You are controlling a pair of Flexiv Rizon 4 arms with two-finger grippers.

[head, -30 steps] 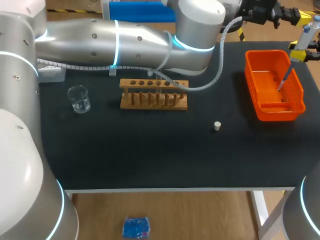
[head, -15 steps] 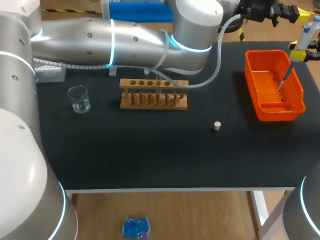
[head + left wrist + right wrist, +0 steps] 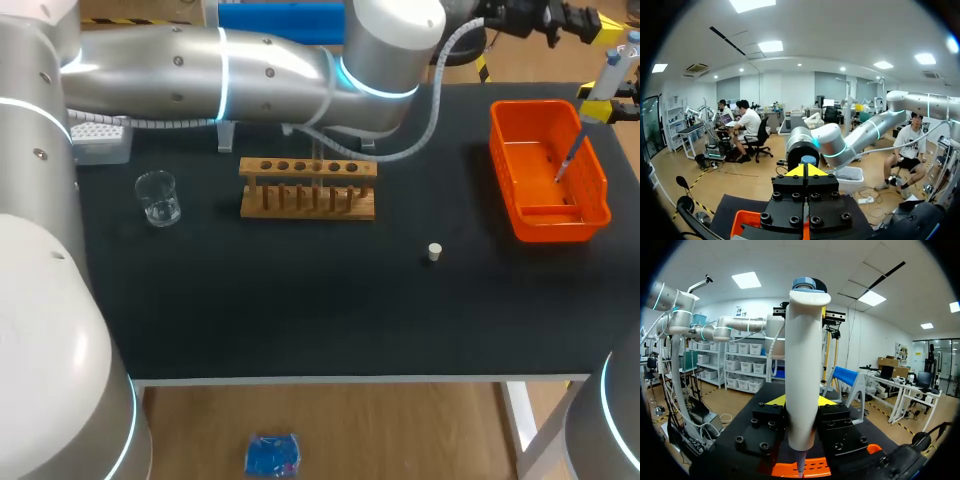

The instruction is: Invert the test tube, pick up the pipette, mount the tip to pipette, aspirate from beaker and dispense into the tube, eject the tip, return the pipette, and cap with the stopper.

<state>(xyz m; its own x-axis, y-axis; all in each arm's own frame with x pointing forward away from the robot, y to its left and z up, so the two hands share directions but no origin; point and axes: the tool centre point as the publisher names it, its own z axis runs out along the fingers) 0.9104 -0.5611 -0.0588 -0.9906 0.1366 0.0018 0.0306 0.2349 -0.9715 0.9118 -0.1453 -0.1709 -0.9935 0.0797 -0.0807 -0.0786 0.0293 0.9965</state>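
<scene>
Over the last 1 s the left arm [image 3: 250,70] had swung back toward 12 o'clock, baring the rear of the wooden rack [image 3: 308,190] and more of the tip box [image 3: 100,142] at the rack's 10 o'clock. The left gripper [image 3: 806,171], yellow tips pressed together on nothing, was out past the table's far edge. The right gripper [image 3: 801,401] had not stirred: it pinched the pipette [image 3: 802,365] from 2 sides, nose pointing down into the orange bin [image 3: 535,104] at 3 o'clock from the rack. I judged this the tip-ejecting step, with the left gripper's closed tips at the pipette's top button to push the tip off; whether the tip had dropped was too fine to see. The stopper [image 3: 434,252] lay at 4 o'clock from the rack, the beaker [image 3: 158,197] at 9 o'clock; the test tube could not be made out for certain. Rack and bin stood well apart with only the stopper between, but the bin sat near the table [image 3: 300,320] edge at 3 o'clock, and the pipette hung close to the far corner
</scene>
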